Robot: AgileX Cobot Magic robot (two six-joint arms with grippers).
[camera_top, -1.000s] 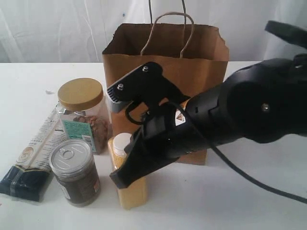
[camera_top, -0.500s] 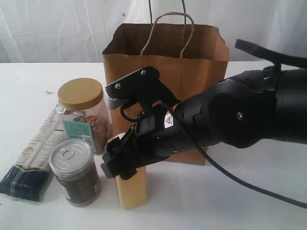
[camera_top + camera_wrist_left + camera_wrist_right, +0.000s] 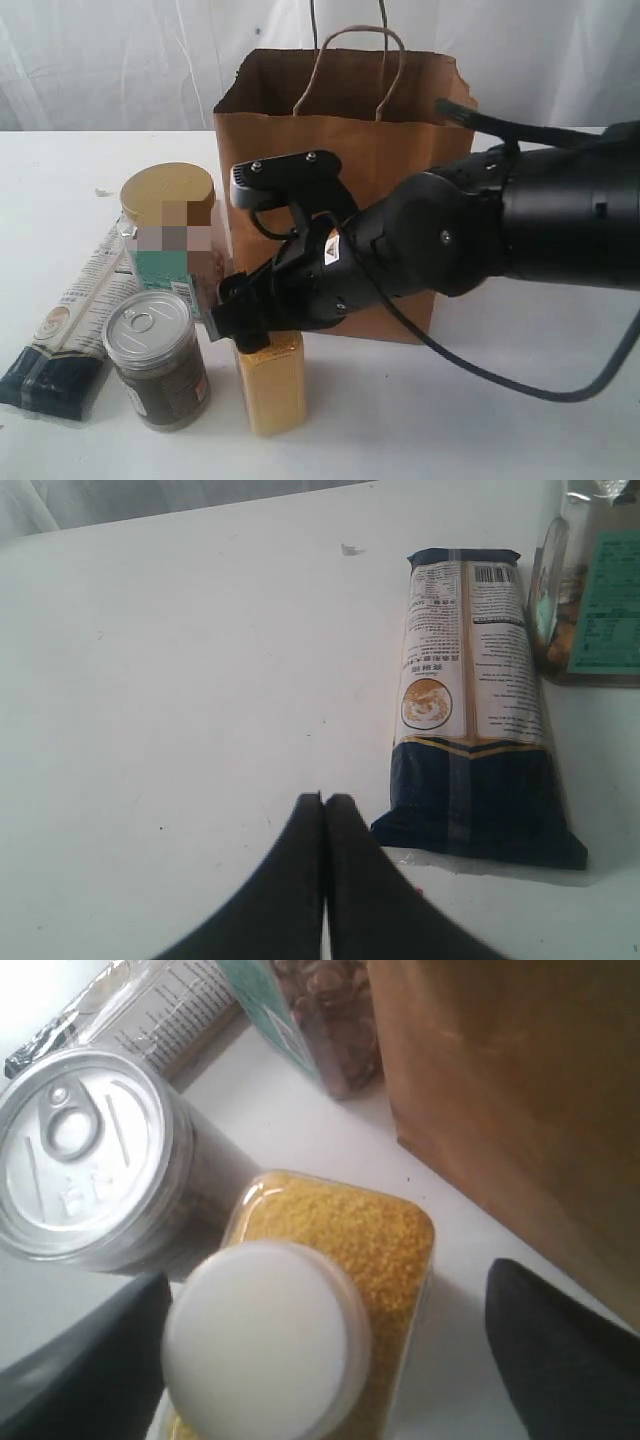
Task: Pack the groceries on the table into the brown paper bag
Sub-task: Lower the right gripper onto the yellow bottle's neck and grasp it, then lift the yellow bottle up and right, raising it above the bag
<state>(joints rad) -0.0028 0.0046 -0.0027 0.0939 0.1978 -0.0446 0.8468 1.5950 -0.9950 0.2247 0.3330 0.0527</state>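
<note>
- We note right end effector [image 3: 320,1355] spread astride white-capped yellow bottle [image 3: 272,385], upright on bench [image 3: 450,420], near side of brown paper bag [image 3: 400,140].
- Left end effector [image 3: 323,805] pressed together beside long white-and-navy packet [image 3: 470,710].

White table [image 3: 480,420]; brown paper bag [image 3: 400,150], tan-lidded jar [image 3: 167,195], silver-lidded jar [image 3: 155,355], yellow bottle [image 3: 272,385] upright; packet [image 3: 70,330] flat.

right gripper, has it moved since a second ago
Yes. Against the white-capped yellow bottle in the exterior view, the right gripper has come down to its cap, jaws now open.
</note>
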